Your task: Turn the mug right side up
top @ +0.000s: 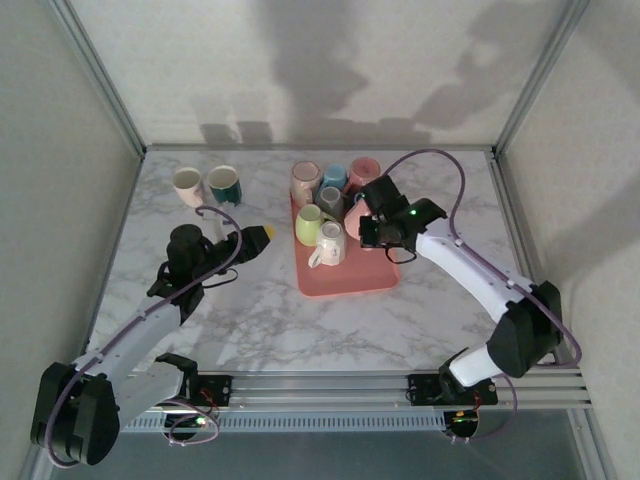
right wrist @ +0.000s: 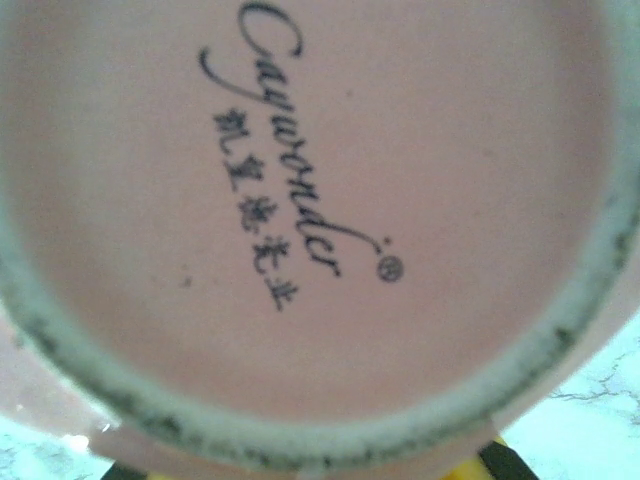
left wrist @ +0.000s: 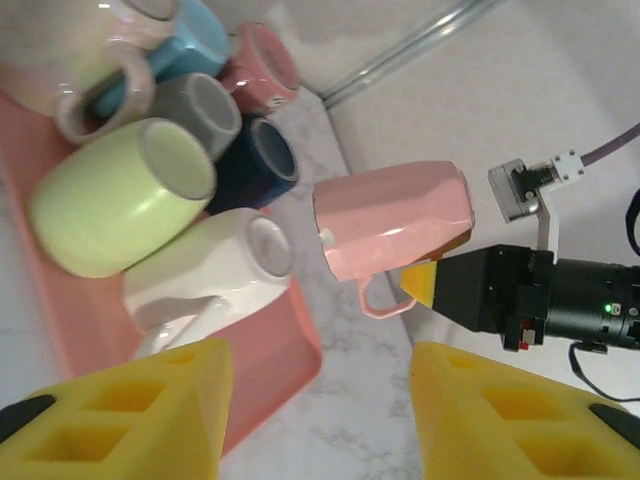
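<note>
My right end effector is clamped on the pink mug. I hold it up over the tray, mostly upside down, mouth toward the tray and stamped base facing my right wrist. My left end effector hovers over the bench near the mug, half spread and empty.

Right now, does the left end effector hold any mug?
No, the left end effector stands open with no mug between its yellow fingers; the right end effector holds the pink mug.
</note>
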Controlling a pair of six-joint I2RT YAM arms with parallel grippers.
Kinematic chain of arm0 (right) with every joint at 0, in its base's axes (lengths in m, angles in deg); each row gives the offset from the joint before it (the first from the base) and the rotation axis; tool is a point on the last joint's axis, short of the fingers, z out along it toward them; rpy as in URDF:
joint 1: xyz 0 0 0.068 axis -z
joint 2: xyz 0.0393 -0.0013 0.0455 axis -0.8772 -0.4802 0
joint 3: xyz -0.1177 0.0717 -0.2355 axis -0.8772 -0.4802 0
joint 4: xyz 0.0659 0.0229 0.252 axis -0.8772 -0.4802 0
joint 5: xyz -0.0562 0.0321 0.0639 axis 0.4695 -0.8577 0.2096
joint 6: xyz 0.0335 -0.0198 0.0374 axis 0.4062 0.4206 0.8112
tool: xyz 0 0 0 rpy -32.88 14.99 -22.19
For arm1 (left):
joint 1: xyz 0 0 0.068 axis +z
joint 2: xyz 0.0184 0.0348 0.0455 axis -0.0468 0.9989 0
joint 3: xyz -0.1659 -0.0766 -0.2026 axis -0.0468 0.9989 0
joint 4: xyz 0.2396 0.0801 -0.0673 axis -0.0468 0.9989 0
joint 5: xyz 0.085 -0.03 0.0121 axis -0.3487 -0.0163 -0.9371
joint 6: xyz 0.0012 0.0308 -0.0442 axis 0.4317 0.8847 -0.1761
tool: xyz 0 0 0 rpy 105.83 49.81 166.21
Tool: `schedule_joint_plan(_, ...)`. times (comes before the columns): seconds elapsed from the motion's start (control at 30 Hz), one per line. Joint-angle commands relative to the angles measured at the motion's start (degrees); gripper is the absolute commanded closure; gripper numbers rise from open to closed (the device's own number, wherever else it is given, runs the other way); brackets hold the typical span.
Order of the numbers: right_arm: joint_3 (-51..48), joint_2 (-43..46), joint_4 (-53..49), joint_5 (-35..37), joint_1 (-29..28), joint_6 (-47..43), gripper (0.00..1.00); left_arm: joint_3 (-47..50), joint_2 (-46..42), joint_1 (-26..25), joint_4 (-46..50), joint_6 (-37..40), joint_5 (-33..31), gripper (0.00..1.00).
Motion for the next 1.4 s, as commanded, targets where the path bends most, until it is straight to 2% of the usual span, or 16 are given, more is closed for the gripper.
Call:
schedule_joint_plan(0.0, 0.45, 4.86, 3.00, -2.54, 0.28, -0.97, 1.00, 0.44, 0.76, -2.18, -8.16, -5.46, 1.34, 0.49)
schedule_joint_plan(0.23, -0.91, 10.97, 9.34, -12.34, 0.63, -2.21, 1.00, 0.65, 2.64, -7.11, -17.74, -12.49, 0.62, 0.47)
schedule_joint_plan(0.6, -3.18, 15.09, 21.05, -23.90, 0.97, 0.86, 1.00, 1.55, 4.86, -11.10, -30.05, -21.14, -0.88, 0.47)
schedule_joint_plan(0.97, -4.22, 14.76, 31.05, -31.87, 1.04, 6.52, 1.00, -1.35, 9.72, -15.19, -32.66, -21.69, -1.86, 0.47)
schedule_joint_plan(1.37, -6.08, 14.24, 36.77, -37.40, 1.09, 10.88, 1.00, -4.27, 16.03, -17.94, -42.64, -24.37, -1.97, 0.47)
